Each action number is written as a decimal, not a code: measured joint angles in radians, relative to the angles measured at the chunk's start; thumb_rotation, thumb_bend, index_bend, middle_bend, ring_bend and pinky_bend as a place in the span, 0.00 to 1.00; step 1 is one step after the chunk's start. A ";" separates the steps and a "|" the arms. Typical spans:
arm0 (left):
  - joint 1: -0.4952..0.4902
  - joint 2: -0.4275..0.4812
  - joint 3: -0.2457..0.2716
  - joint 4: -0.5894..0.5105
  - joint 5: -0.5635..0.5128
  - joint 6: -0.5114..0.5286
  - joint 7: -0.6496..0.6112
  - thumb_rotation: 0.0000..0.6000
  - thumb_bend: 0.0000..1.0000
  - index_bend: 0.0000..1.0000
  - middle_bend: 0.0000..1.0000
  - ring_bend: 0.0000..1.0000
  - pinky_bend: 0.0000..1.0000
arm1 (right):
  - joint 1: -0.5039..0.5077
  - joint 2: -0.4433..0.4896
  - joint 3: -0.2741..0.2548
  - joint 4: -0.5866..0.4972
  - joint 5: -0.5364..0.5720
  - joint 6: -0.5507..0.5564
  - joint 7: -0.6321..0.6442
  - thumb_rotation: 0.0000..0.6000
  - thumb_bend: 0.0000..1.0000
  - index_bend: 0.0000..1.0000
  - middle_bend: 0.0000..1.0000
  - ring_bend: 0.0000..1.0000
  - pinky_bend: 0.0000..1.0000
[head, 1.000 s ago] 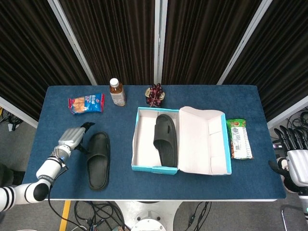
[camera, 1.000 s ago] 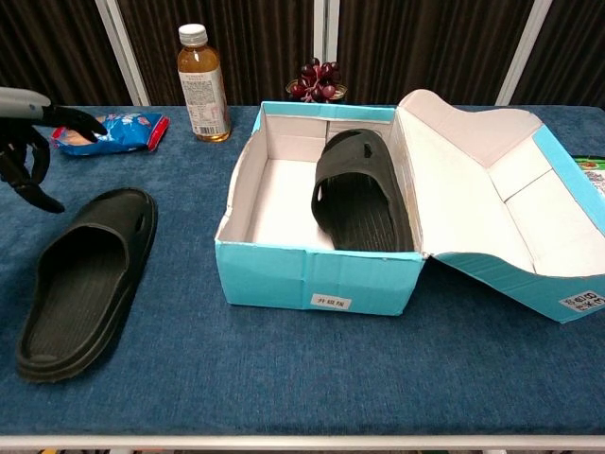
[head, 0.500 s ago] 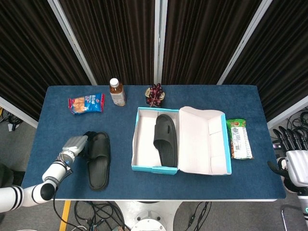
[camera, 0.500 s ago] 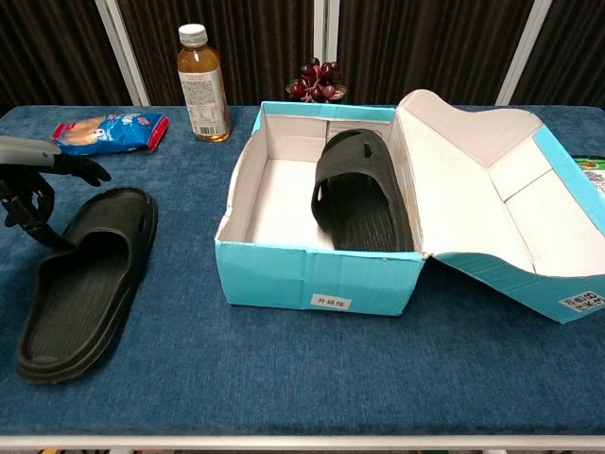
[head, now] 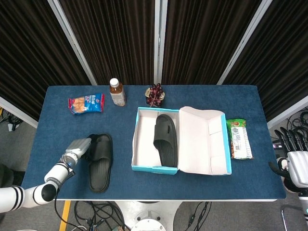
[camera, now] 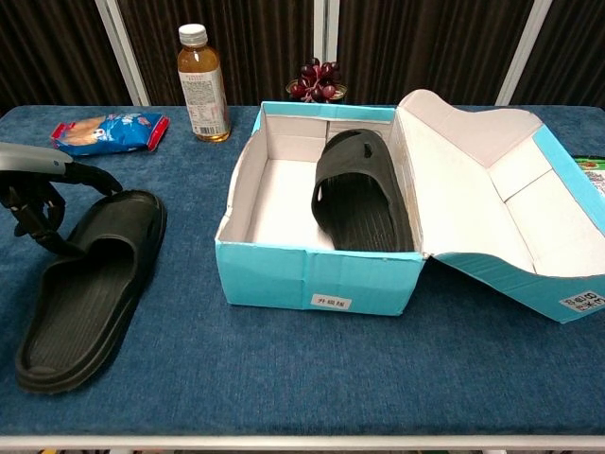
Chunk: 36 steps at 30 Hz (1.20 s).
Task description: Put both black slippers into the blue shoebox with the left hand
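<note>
Our left hand curls its fingers around the strap end of the loose slipper, at nine o'clock from the blue shoebox; the other slipper lies inside. We risk a shallow hold: the sole may droop and catch the box wall. The tea bottle and snack packet stand clear. Our right hand hangs with fingers spread.
</note>
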 measured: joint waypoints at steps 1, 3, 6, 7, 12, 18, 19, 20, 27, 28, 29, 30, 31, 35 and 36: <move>0.004 0.008 0.000 -0.016 0.009 0.015 -0.001 1.00 0.02 0.09 0.06 0.58 0.66 | 0.000 0.000 0.000 0.000 0.000 0.000 0.000 1.00 0.10 0.00 0.03 0.00 0.00; 0.010 0.020 0.000 -0.042 0.025 0.038 0.001 1.00 0.02 0.09 0.06 0.58 0.66 | 0.001 -0.001 0.000 0.001 0.000 -0.002 0.001 1.00 0.10 0.00 0.03 0.00 0.00; 0.020 0.035 0.000 -0.078 0.045 0.067 0.003 1.00 0.02 0.09 0.06 0.58 0.66 | 0.002 -0.002 0.000 0.003 0.000 -0.003 0.003 1.00 0.10 0.00 0.03 0.00 0.00; 0.023 0.038 0.001 -0.087 0.050 0.073 0.005 1.00 0.02 0.09 0.06 0.58 0.66 | 0.002 -0.002 -0.001 0.004 -0.001 -0.003 0.004 1.00 0.10 0.00 0.03 0.00 0.00; 0.018 0.033 0.006 -0.096 0.036 0.072 0.021 1.00 0.02 0.09 0.06 0.58 0.66 | -0.001 -0.003 -0.001 0.010 0.002 -0.001 0.011 1.00 0.10 0.00 0.03 0.00 0.00; -0.007 -0.025 0.010 -0.035 -0.029 0.069 0.056 1.00 0.02 0.09 0.06 0.60 0.67 | -0.003 -0.006 -0.004 0.018 0.001 0.001 0.022 1.00 0.10 0.00 0.03 0.00 0.00; -0.014 -0.037 0.010 -0.018 -0.047 0.062 0.061 1.00 0.02 0.11 0.07 0.60 0.67 | -0.003 -0.006 -0.004 0.019 0.000 0.001 0.023 1.00 0.10 0.00 0.03 0.00 0.00; -0.020 -0.045 0.010 -0.004 -0.060 0.055 0.066 1.00 0.02 0.16 0.10 0.62 0.68 | -0.004 -0.007 -0.004 0.020 0.000 0.002 0.024 1.00 0.10 0.00 0.03 0.00 0.00; -0.030 -0.113 -0.011 0.089 -0.104 0.058 0.054 1.00 0.02 0.45 0.42 0.77 0.80 | -0.009 -0.007 -0.004 0.026 0.000 0.011 0.034 1.00 0.10 0.00 0.03 0.00 0.00; -0.025 -0.113 -0.015 0.092 -0.101 0.059 0.045 1.00 0.02 0.45 0.43 0.77 0.80 | -0.010 -0.007 -0.004 0.027 0.000 0.012 0.034 1.00 0.10 0.00 0.03 0.00 0.00; -0.021 -0.110 -0.019 0.091 -0.095 0.058 0.036 1.00 0.02 0.46 0.44 0.77 0.80 | -0.010 -0.007 -0.003 0.027 0.000 0.013 0.035 1.00 0.10 0.00 0.03 0.00 0.00; -0.015 -0.106 -0.024 0.089 -0.088 0.060 0.026 1.00 0.02 0.47 0.45 0.77 0.80 | -0.011 -0.007 -0.003 0.027 0.000 0.015 0.035 1.00 0.10 0.00 0.03 0.00 0.00; -0.006 -0.098 -0.031 0.086 -0.074 0.065 0.011 1.00 0.02 0.47 0.46 0.77 0.80 | -0.011 -0.007 -0.002 0.027 0.000 0.016 0.035 1.00 0.10 0.00 0.03 0.00 0.00; 0.037 -0.057 -0.059 0.066 -0.007 0.098 -0.057 1.00 0.02 0.47 0.46 0.77 0.80 | -0.011 -0.006 -0.001 0.026 -0.004 0.022 0.034 1.00 0.10 0.00 0.03 0.00 0.00; 0.049 -0.045 -0.067 0.060 0.011 0.107 -0.078 1.00 0.02 0.47 0.46 0.77 0.80 | -0.011 -0.007 -0.001 0.026 -0.004 0.021 0.033 1.00 0.10 0.00 0.03 0.00 0.00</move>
